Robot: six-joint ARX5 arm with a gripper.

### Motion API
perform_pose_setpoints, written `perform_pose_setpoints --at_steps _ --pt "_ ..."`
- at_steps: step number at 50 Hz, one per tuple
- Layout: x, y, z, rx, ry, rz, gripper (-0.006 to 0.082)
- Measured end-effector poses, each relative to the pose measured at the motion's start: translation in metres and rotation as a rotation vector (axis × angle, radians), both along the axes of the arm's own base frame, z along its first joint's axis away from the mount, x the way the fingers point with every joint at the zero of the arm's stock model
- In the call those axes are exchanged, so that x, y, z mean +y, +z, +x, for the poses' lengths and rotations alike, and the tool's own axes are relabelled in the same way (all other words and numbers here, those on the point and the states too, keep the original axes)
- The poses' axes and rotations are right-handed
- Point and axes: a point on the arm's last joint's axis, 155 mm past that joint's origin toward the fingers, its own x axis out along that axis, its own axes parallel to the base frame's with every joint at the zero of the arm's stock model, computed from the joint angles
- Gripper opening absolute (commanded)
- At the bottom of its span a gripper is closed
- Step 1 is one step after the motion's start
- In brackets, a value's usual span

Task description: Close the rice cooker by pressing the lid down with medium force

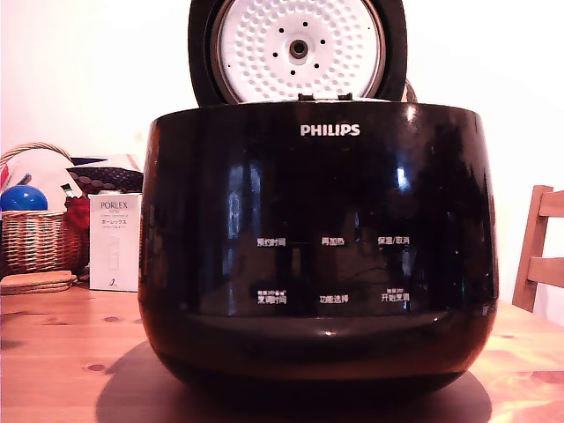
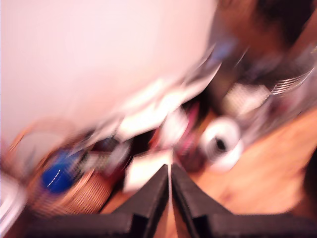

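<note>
1. The rice cooker (image 1: 317, 256) stands on the wooden worktop (image 1: 62, 352) and fills most of the exterior view. Its body is a large, rounded, glossy black pot shape carrying a white "PHILIPS" logo near the upper rim and two rows of white Chinese button labels on the front face. Reflections streak the gloss finish.

2. The lid (image 1: 298, 48) stands raised, upright behind the cooker's rim. Its underside faces the camera: a white-grey dimpled metal disc with a ring of small holes and a central knob, set inside a black surround. The upper part of the lid is cut off by the frame edge.

3. The end effector (image 2: 170, 186) appears only in the wrist view, as two dark fingers pressed together with only a thin sliver of light between the tips. Nothing is held between them.

4. The wrist view is heavily motion-blurred. Beyond the fingertips lie a wicker basket (image 2: 74, 193) with a blue ball (image 2: 57, 176), pale boxes and a white roll (image 2: 220, 144) on the wood surface. The cooker cannot be made out in this view, so its position relative to the end effector cannot be told.

5. In the exterior view, the basket (image 1: 40, 238), a white "PORLEX" box (image 1: 115, 242) and cork mats (image 1: 37, 282) sit at the exterior view's left of the cooker. A wooden chair back (image 1: 542, 251) stands at its right.
</note>
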Motion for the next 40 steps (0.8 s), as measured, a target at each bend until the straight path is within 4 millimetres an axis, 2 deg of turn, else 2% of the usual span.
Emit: perform_pose_setpoints --at_steps 5,7,11,19,24,31,40 --pt "-0.015 0.005 0.006 -0.001 -0.072 -0.092 -0.0021" --pt "-0.015 0.003 0.012 -0.001 -0.073 -0.099 -0.0021" --pt "-0.035 -0.003 0.019 0.030 -0.163 -0.172 -0.0021" --pt "-0.059 -0.037 0.046 0.130 -0.234 -0.259 -0.0021" --pt "-0.076 -0.060 0.056 0.196 -0.290 -0.282 -0.0021" --pt "-0.093 -0.083 0.059 0.293 -0.339 -0.350 -0.0021" --pt "-0.115 -0.088 0.042 0.391 -0.464 -0.444 -0.0021"
